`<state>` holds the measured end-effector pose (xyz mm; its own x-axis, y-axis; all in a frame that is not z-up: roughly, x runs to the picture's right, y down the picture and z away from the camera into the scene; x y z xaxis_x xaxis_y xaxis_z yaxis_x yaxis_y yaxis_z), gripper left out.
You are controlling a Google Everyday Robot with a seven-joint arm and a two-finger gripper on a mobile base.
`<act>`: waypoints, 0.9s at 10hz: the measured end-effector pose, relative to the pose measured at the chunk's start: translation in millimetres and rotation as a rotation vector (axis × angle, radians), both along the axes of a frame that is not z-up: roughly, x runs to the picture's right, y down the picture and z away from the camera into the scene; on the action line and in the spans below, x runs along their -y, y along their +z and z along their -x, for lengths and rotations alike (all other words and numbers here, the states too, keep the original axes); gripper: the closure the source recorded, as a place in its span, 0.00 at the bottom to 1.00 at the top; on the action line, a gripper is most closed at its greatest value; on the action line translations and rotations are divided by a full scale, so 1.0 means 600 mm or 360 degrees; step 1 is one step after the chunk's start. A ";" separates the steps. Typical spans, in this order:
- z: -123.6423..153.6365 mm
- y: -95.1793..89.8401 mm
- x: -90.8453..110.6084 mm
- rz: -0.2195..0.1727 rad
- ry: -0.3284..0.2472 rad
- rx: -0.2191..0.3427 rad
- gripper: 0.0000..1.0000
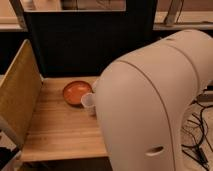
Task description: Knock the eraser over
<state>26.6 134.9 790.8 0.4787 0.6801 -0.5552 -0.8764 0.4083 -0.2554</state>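
Note:
The eraser is hidden behind my large white arm [150, 105], which fills the right half of the view. My gripper is out of view behind the arm as well. A translucent cup [88, 101] stands on the wooden table [60, 132], just left of the arm's edge and in front of an orange bowl [76, 91].
A tall woven side panel [17, 95] bounds the table on the left. A dark back panel [85, 45] rises behind the table. Cables [197, 140] lie on the floor at the right.

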 end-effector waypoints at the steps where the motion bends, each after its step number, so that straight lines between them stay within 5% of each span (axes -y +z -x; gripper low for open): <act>1: -0.003 0.010 0.018 -0.0018 0.0036 0.0007 1.00; 3: -0.033 0.037 0.082 -0.0124 0.0156 -0.0018 1.00; 5: -0.077 0.059 0.160 -0.0298 0.0327 -0.0045 1.00; 9: -0.196 0.032 0.230 -0.0557 0.0683 -0.0188 1.00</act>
